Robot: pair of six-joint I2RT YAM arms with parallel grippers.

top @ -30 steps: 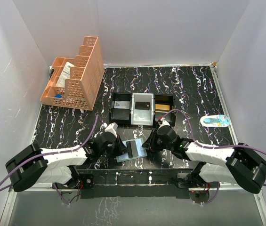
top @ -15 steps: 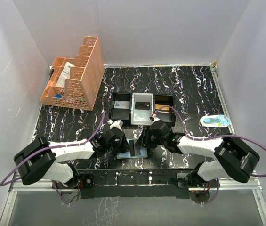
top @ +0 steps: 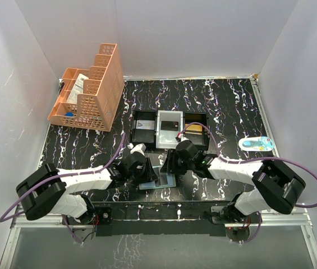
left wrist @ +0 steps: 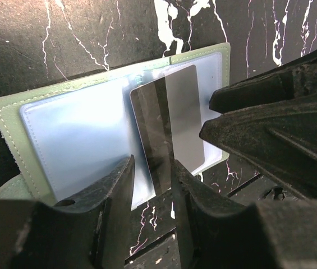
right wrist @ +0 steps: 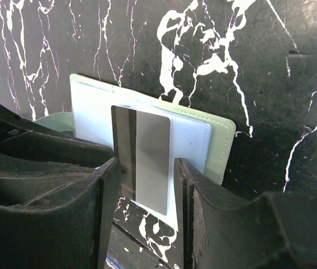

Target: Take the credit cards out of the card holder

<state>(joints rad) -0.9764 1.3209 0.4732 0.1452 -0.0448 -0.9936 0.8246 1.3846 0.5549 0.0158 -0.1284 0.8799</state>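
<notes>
The card holder lies open on the black marbled table, grey-green rim up and pale blue inside. A grey credit card with a dark stripe rests on its inner panel, one short end just inside the holder's edge. My left gripper is open just above that end, its fingers not touching the card. From the opposite side, my right gripper is open, one finger on each side of the card with gaps showing. The two grippers nearly meet over the holder.
A black-and-white three-compartment tray sits just behind the holder. An orange lattice organiser stands at the back left. A small white and blue oval object lies at the right. White walls close in the table.
The right gripper moved left over the card holder and opened wider. The left gripper went from shut to open. The holder stayed in place.
</notes>
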